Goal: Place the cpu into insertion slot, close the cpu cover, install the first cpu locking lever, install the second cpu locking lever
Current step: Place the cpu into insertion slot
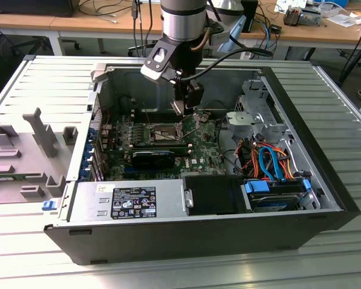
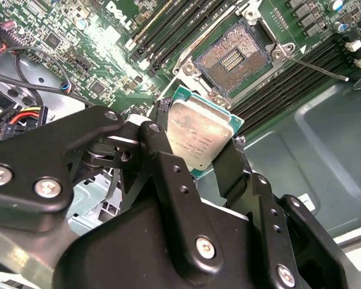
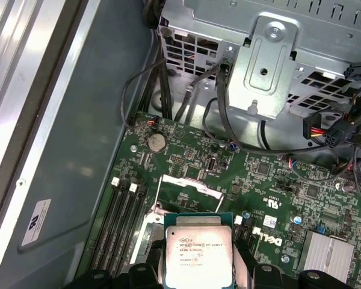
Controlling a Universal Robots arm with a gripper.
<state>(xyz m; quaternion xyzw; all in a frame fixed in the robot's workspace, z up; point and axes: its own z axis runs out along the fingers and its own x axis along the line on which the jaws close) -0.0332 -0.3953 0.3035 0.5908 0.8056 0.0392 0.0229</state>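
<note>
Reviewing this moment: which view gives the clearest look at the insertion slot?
The second wrist view: the insertion slot lies open and unobstructed, its dark contact field and metal rim plain. The exterior view shows it small, among the board's other parts. In the first wrist view the cpu sits in front and covers most of it.

Small print on cpu (image 3: 198, 256); white logo (image 3: 269, 232) on motherboard (image 3: 192, 153).
</note>
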